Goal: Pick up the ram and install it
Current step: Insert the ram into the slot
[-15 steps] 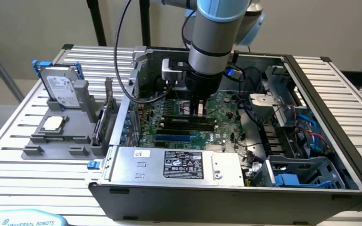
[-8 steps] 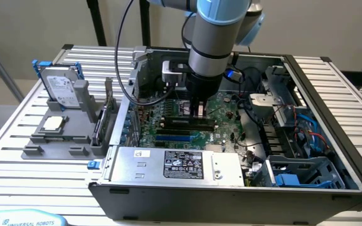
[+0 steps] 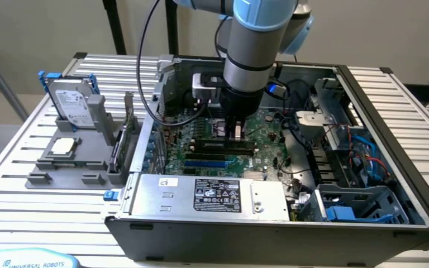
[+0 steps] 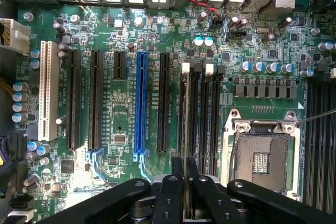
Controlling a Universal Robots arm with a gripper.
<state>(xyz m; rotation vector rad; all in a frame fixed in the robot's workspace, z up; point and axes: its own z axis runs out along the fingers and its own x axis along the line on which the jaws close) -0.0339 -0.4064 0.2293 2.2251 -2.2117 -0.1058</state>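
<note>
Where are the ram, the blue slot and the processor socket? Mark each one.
ram [image 4: 185, 195], wrist view: its thin edge, gripped in the tool [image 4: 185, 161].
blue slot [image 4: 140, 103], wrist view: middle of its length.
processor socket [image 4: 261, 158], wrist view: its open centre.

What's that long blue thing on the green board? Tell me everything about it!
The blue slot is a long, narrow strip that looks like shiny plastic, with a thin groove running down its middle. It lies flat on the green board, lined up with longer black slots on both sides. It is empty: nothing is plugged into it, and only the board touches it.
</note>
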